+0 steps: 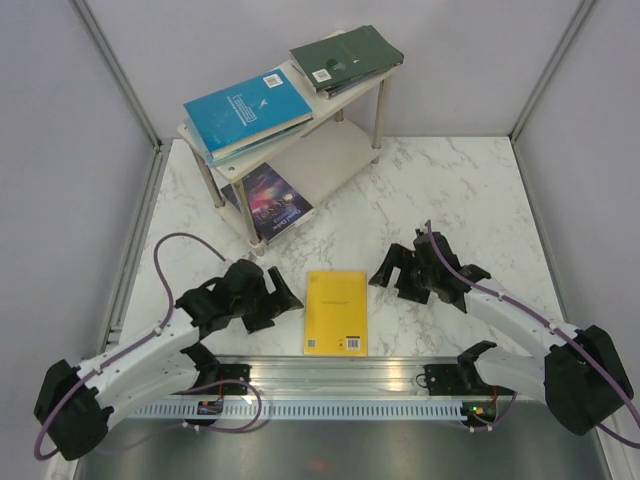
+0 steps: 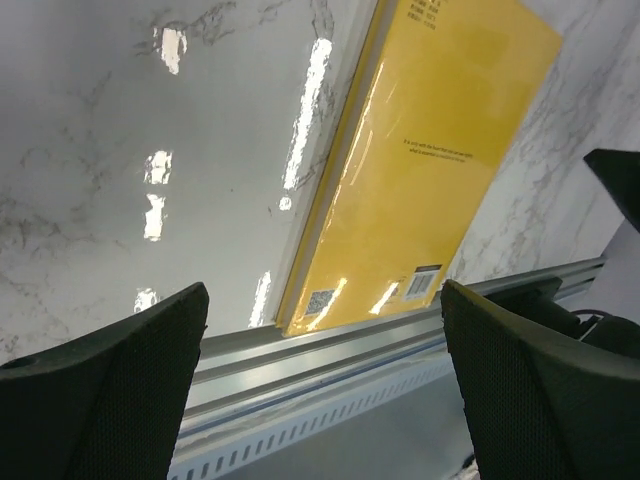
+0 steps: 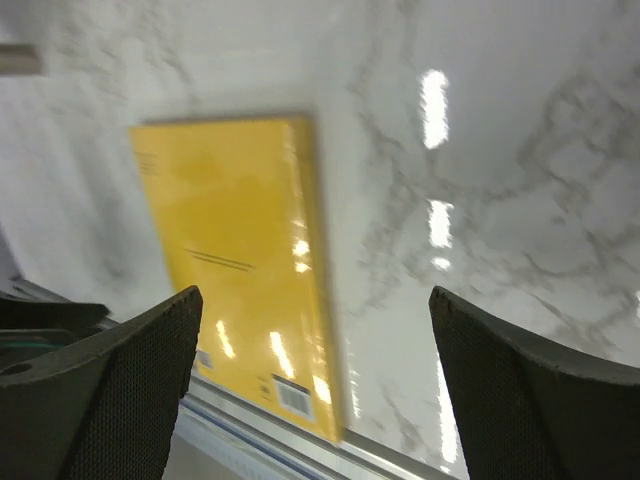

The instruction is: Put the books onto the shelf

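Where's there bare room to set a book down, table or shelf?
Free: the shelf, its lower board bare on the right; the marble table right of the shelf; the strip between the shelf and the yellow book. Crowded: the top board, covered by blue books and dark green books; the yellow book sits between the open left gripper and right gripper.

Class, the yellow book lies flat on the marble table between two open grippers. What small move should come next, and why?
Probably the left gripper should ease toward the left edge of the yellow book to get a finger under it: the book lies flat, ungripped, off the shelf, and that gripper stands open beside it.
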Tool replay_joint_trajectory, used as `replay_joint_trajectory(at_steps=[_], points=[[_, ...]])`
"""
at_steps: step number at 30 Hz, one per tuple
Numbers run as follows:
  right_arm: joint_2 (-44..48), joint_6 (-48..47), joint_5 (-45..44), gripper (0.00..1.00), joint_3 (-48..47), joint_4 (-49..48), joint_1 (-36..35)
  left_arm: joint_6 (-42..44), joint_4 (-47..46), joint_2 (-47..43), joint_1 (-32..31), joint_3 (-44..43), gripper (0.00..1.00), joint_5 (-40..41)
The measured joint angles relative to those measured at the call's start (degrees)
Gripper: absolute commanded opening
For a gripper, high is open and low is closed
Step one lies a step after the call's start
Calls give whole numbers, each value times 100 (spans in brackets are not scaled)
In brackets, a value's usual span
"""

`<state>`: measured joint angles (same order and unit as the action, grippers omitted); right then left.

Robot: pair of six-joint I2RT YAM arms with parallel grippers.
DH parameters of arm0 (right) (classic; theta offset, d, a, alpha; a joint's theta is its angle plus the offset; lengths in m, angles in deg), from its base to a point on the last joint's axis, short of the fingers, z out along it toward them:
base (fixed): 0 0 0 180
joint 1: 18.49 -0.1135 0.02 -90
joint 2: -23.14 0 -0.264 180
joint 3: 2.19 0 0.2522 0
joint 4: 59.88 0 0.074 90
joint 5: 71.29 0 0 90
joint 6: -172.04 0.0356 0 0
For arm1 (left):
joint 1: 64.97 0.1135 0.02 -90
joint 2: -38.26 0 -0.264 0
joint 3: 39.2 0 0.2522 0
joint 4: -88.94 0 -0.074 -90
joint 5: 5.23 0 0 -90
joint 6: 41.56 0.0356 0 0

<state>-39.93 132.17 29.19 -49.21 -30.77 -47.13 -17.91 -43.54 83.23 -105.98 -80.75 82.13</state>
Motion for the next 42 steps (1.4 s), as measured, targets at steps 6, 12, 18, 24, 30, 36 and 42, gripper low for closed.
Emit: replay_joint_trajectory(at_steps=[6,12,18,24,30,36,42], points=[[-173,-369,39,98,553,702,0,284,-1064,1141,-11,238,100,-455],[-63,-450,286,98,780,264,4,295,-2319,1661,-31,645,100,-822],[-315,-260,831,98,1102,-874,-20,201,-3611,2197,-44,824,100,-1202],[-1657,555,1589,98,1329,-3399,-802,76,-4225,2627,-140,758,100,-1340],[-2946,1703,2459,86,1875,-6194,-1333,-111,-4487,2780,-160,772,100,-1375],[-2199,1497,2024,65,1773,-5001,-1508,-136,-4651,2675,-216,903,100,-1373],[-1051,1156,1613,0,1493,-3174,-1515,-133,-4201,2227,-262,999,100,-1285]])
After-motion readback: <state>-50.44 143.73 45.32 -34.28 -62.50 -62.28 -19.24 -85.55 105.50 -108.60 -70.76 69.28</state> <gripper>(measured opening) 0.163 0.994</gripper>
